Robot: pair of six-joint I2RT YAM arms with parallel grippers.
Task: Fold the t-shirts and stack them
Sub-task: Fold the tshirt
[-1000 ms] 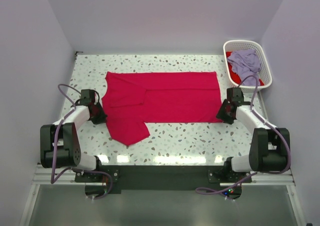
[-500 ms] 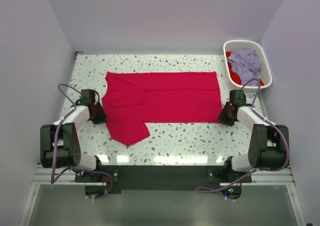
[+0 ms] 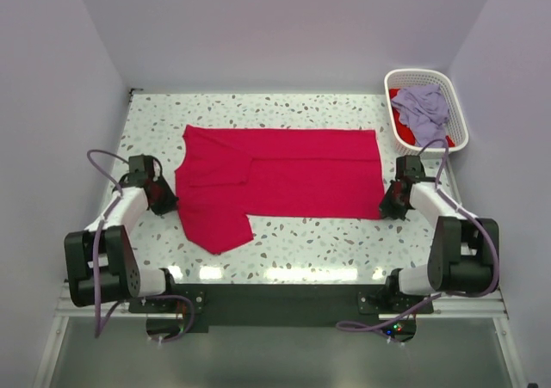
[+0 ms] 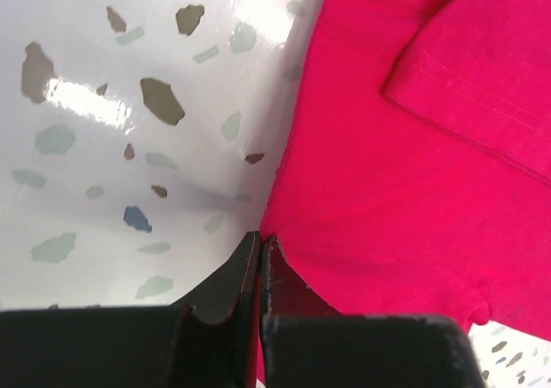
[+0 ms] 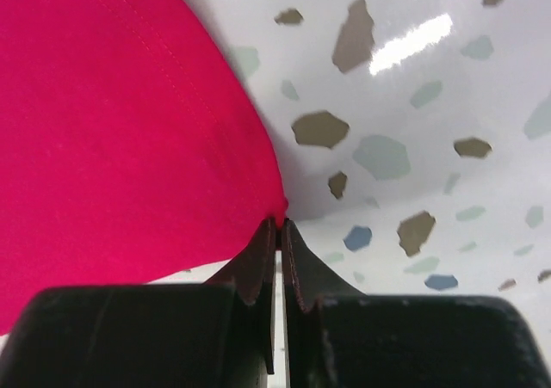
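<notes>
White speckled terrazzo table (image 3: pixel 310 233), glossy, glare along near edge. Across middle: red t-shirt (image 3: pixel 293 177) spread flat, one part reaching toward near left. White slotted basket (image 3: pixel 419 72) on far right corner, apart from shirt

The right gripper (image 3: pixel 390 209) now sits lower in the frame than a second ago. Its jaws were apart then, and now they are pinched together on the lower right corner of the red t-shirt (image 3: pixel 293 173). The left gripper (image 3: pixel 166 199) and its arm are further to the left than before. The red t-shirt lies a little lower in the frame and reaches further right.
</notes>
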